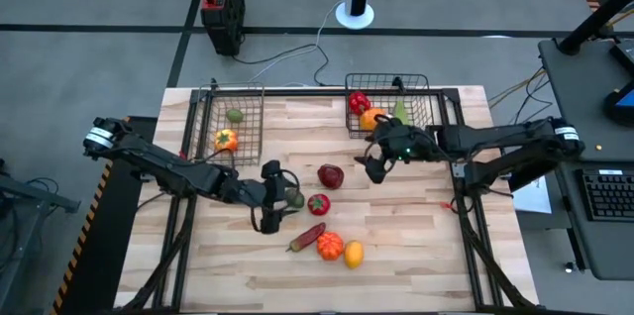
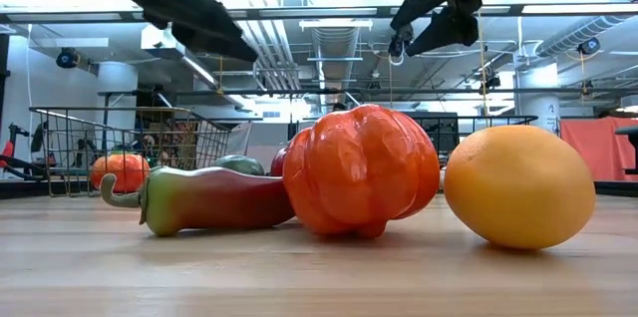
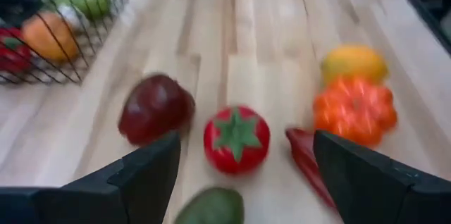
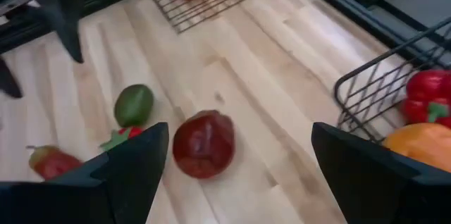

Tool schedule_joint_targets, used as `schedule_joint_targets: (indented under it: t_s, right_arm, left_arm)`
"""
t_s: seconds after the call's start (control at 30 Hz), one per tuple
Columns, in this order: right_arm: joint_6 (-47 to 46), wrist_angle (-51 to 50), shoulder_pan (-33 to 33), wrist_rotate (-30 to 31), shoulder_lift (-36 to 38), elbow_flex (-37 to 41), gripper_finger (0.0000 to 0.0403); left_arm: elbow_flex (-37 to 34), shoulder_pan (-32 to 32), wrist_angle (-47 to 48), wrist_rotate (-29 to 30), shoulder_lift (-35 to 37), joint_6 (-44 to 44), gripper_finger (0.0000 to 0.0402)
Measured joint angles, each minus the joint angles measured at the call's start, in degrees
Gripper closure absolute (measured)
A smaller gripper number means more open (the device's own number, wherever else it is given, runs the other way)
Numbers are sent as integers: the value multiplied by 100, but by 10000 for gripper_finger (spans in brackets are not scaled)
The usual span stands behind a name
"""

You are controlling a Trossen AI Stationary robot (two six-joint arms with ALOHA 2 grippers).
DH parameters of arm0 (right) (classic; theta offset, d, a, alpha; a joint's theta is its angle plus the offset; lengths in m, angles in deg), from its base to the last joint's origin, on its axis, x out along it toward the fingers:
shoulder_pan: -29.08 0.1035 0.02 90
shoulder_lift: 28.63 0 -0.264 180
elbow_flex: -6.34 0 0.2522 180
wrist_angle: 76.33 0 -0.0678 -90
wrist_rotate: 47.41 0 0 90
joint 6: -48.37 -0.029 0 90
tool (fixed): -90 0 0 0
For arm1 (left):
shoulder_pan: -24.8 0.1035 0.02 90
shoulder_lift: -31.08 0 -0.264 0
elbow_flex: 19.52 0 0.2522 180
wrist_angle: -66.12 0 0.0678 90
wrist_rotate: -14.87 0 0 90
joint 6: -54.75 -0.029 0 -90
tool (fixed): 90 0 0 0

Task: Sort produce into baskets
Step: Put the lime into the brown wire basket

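Sorting under way. Left gripper spread, empty, over avocado; next: lower, clamp. Right gripper spread, empty, near apple.

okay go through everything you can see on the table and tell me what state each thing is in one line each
Left claw: open, empty, over the green avocado.
Right claw: open, empty, near the dark maroon fruit.
Left basket: upright, two pieces inside.
Right basket: upright, several pieces inside.
Tomato: loose on the table.
Chili pepper, orange pumpkin, yellow lemon: loose, clustered together.
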Motion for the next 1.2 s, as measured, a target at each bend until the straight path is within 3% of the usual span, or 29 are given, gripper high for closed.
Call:
schedule_joint_targets:
  t_s: [0.2, 0.3, 0.47, 0.73, 1.2]
  right_arm:
    - [-96, 156, 119, 3, -7, 93, 65]
    - [-125, 180, 128, 11, -7, 94, 67]
    - [-137, 176, 129, 9, -9, 95, 62]
    - [-250, 168, 141, 2, -11, 95, 62]
    - [-350, 161, 141, -2, -13, 174, 60]
  left_arm:
    - [456, -2, 1665, -297, -26, -176, 97]
    - [475, -2, 1996, -332, -131, -193, 97]
    - [472, -2, 1890, -491, -533, -425, 97]
    - [605, 123, 1881, -94, -1144, -789, 97]
    - [625, 453, 1522, -144, -2026, -1232, 98]
